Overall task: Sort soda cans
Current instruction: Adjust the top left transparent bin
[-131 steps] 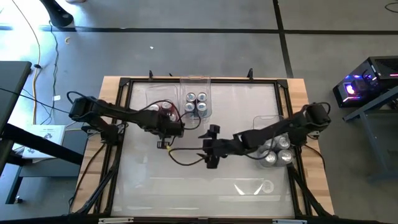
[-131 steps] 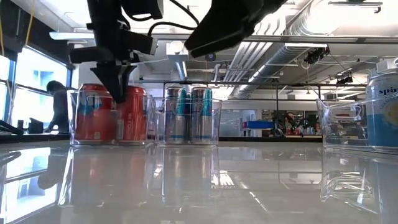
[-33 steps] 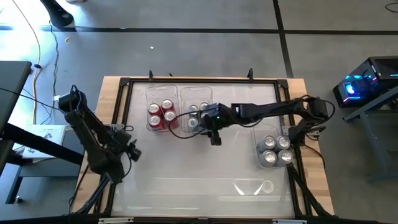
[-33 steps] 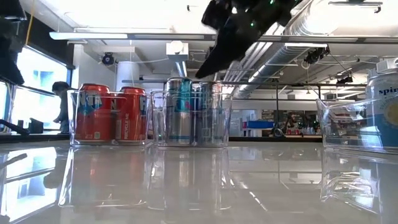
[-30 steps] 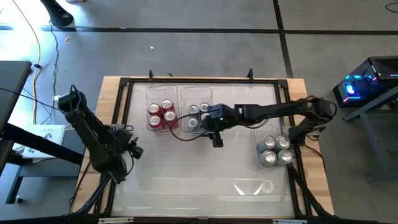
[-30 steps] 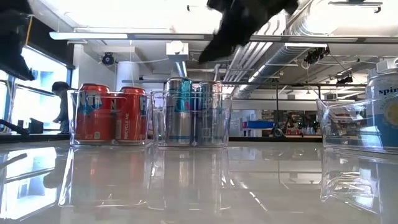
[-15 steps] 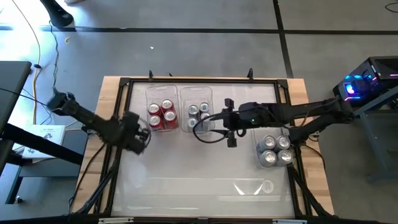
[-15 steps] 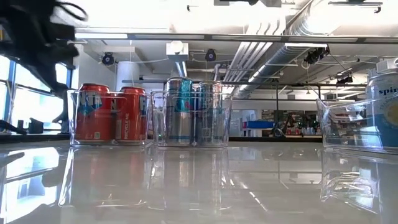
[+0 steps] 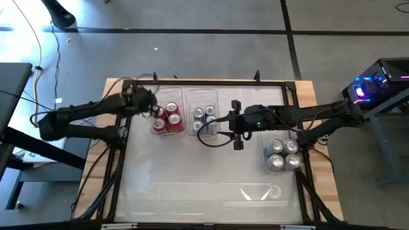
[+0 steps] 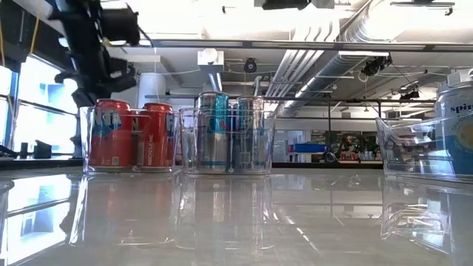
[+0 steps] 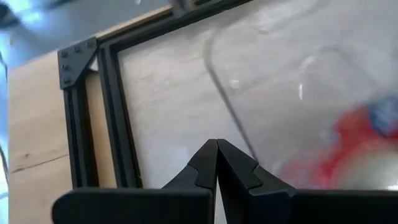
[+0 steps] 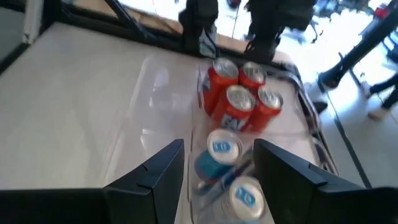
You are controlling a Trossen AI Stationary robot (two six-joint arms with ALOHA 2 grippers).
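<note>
Four red soda cans [image 9: 166, 117] stand in a clear bin at the table's far left and show red in the low view [image 10: 133, 137]. Silver-blue cans [image 9: 204, 115] fill the middle bin [image 10: 228, 133]. Silver cans [image 9: 282, 155] sit in the right bin. My left gripper [image 9: 151, 104] is shut and empty. It hovers over the red bin's left far corner, above the cans [image 10: 96, 52], with its fingertips together [image 11: 216, 146]. My right gripper [image 9: 223, 123] is open and empty beside the middle bin's right side, its fingers partly apart [image 12: 217, 155].
A black frame [image 9: 128, 86] borders the glossy table top, whose middle [image 9: 204, 166] is open surface. A loose cable [image 9: 208, 137] hangs below the right gripper. Equipment with lights [image 9: 367, 89] stands off the right side.
My left arm has swung from the table's left near side toward the far edge and now hovers over the red cans' bin. My right gripper has drawn back from the middle bin toward the table's right and risen out of the low view, then stayed still.
</note>
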